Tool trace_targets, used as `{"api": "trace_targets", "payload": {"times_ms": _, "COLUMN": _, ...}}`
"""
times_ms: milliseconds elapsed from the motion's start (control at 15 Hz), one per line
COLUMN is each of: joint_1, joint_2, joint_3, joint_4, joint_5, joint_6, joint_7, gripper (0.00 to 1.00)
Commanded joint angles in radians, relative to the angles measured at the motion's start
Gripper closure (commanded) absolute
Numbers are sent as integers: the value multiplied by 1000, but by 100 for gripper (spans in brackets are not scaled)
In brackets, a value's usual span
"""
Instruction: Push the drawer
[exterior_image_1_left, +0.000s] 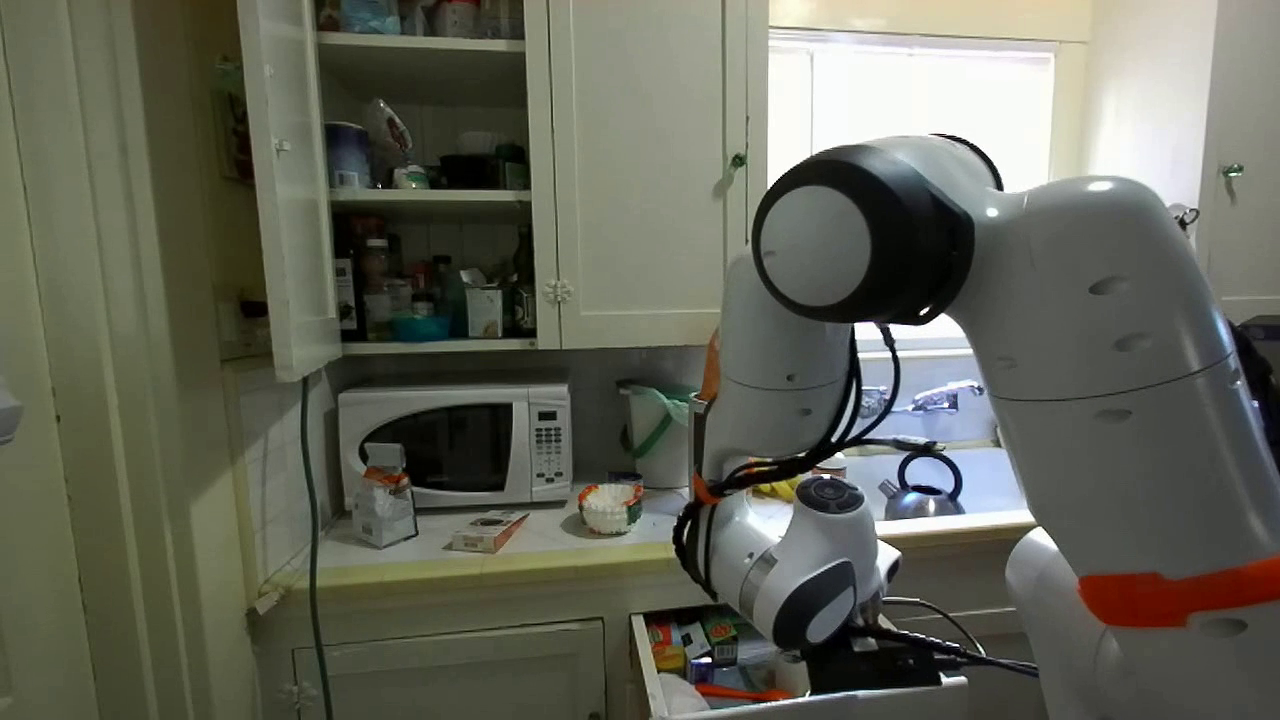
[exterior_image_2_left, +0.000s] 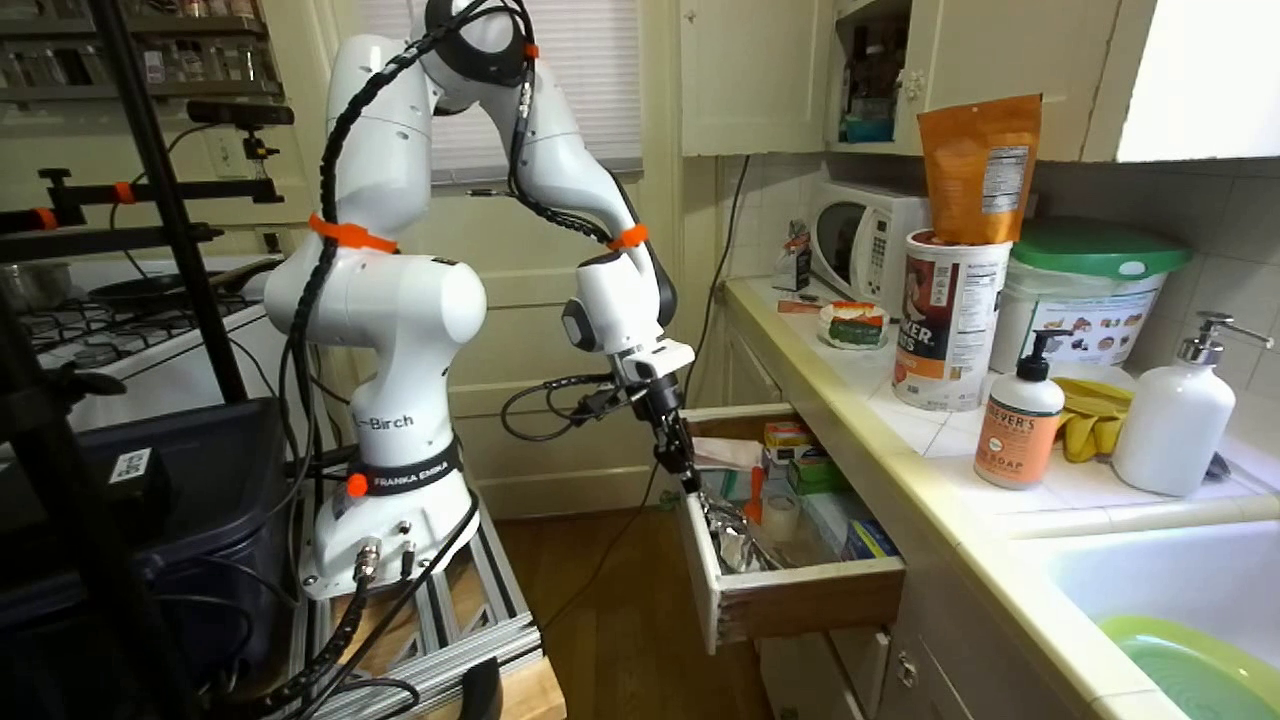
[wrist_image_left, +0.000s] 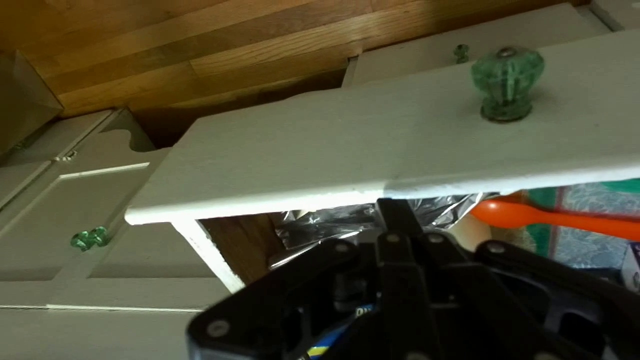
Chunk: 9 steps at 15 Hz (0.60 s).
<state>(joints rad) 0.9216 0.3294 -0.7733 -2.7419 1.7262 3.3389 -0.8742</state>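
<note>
Jutting out, drawer (wrist_image_left: 340, 150), floor space (exterior_image_2_left: 605, 610) beyond, end effector (wrist_image_left: 400, 210) pressed together at front edge (wrist_image_left: 280, 201)

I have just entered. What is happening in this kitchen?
A robot arm is working on a white-fronted drawer, which it is meant to push. The drawer stands open below the counter, with foil and an orange utensil inside. The pincer appears shut, its tip at the top edge of the drawer's front; whether they touch, I cannot tell.
</note>
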Motion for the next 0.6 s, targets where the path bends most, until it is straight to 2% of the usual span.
{"api": "trace_targets", "payload": {"times_ms": 0, "joint_1": -54, "joint_2": -111, "joint_3": 9, "joint_4": -1, "joint_5": 108, "joint_6": -24, "joint_7": -221, "gripper": 73}}
{"api": "trace_targets", "payload": {"times_ms": 533, "joint_1": -229, "joint_2": -175, "joint_3": 121, "joint_4": -1, "joint_5": 187, "joint_6": -7, "joint_7": -360, "gripper": 16}}
